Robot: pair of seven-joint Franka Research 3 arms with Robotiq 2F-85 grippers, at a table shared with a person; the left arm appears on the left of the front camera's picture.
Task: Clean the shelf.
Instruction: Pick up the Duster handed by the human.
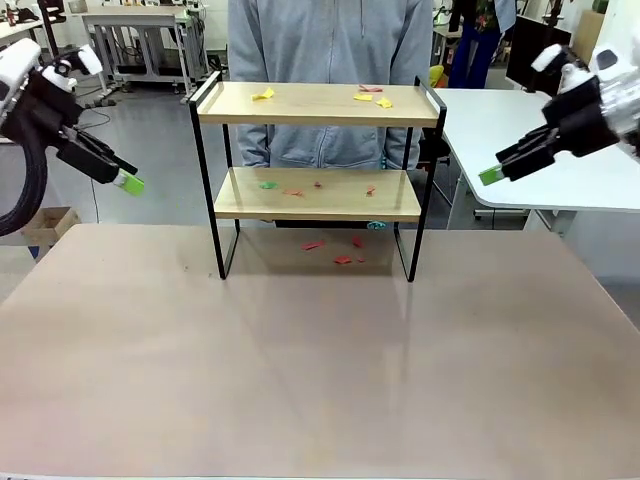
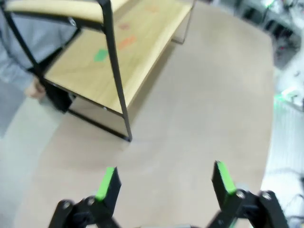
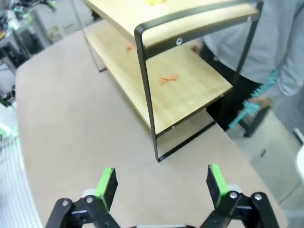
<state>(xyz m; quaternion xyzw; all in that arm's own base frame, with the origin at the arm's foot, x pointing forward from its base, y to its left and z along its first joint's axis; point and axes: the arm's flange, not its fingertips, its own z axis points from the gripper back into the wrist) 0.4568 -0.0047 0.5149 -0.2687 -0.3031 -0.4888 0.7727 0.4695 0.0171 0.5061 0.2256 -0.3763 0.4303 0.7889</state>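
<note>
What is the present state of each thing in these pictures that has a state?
shelf: upright on the table, not yet clean.
scraps: loose on both tiers and on the table beneath.
left gripper: open, empty.
right gripper: open, empty.
teal tool: seemingly held in the person's hand, behind the shelf.

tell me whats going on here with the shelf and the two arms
A two-tier shelf stands at the far side of the table, with small coloured scraps on its top board, its lower board and the table underneath. The robot is handling nothing: the left gripper and the right gripper hang open and empty on either side of the shelf, clear of it. A person stands behind the shelf, holding something teal low in one hand.
</note>
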